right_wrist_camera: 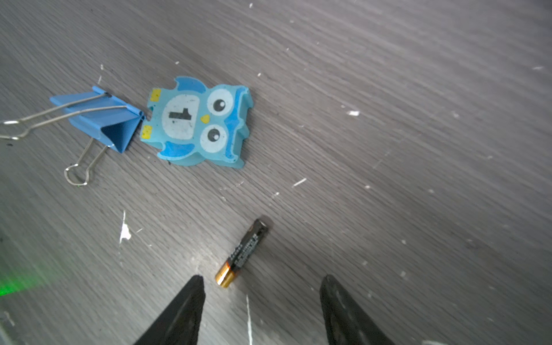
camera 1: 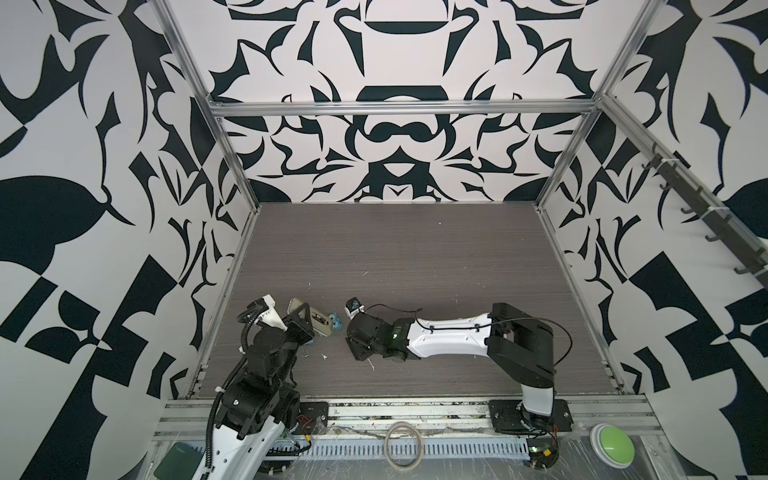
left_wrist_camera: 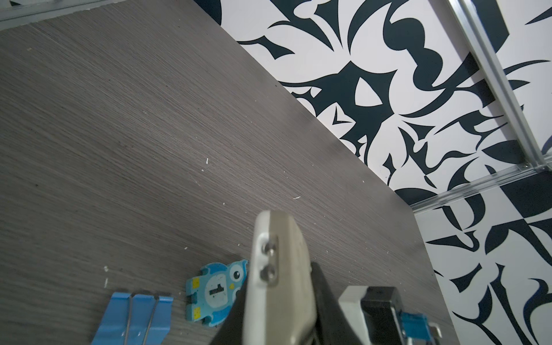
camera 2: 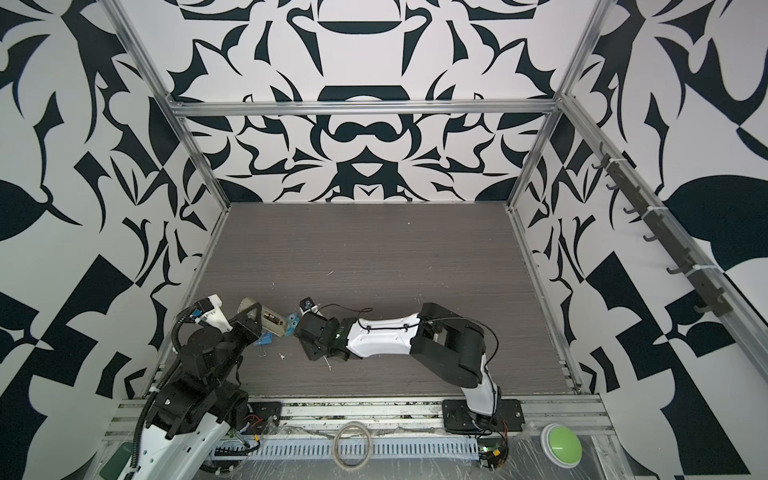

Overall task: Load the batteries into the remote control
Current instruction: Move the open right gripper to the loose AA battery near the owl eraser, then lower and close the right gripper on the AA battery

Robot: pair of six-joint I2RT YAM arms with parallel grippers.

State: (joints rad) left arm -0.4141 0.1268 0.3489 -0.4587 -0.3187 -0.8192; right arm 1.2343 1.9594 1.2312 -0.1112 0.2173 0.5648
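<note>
1 black, gold-ended battery point(right_wrist_camera: 242, 253) lying flat, white remote point(left_wrist_camera: 291, 268) gripped, tilted

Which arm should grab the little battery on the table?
Right. The right gripper, open, hovers by the thin black gold-ended battery; the left gripper is shut on the slim white plastic remote control.

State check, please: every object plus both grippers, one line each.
remote control: clamped, with the battery bay open in a top view.
left gripper: shut on the remote control.
battery: loose, lying flat, ungripped.
right gripper: open, with the battery just ahead of the jaws.
owl toy: lying face up.
binder clip: closed, lying on its side.
</note>
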